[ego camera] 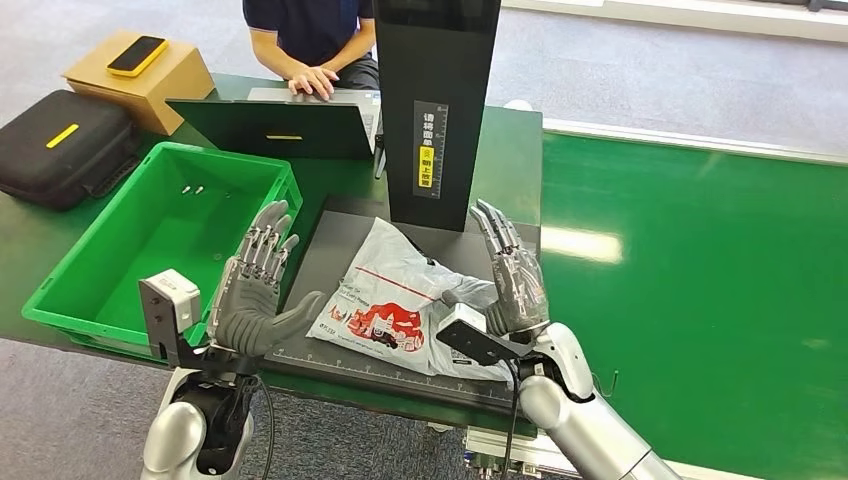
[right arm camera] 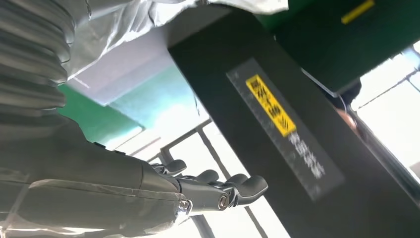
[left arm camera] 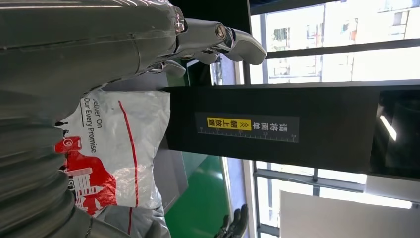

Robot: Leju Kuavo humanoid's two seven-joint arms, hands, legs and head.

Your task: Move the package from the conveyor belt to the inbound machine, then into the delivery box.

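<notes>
Package [ego camera: 400, 305] lies on the inbound machine [ego camera: 330, 240] between spread, empty left hand [ego camera: 255, 290] and right hand [ego camera: 510, 275].

Glossy crinkled plastic package [ego camera: 400, 305] on a matt grey platform [ego camera: 330, 240], beside a smooth, probably plastic green crate [ego camera: 60, 290]

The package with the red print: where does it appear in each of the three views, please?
Head view: the package lies on the dark platform between the two hands, before the black column.
Left wrist view: package at lower left, beside the column.
Right wrist view: only crumpled grey plastic, probably the package, along the upper edge.
Shared landmark: the yellow label on the column.
</notes>
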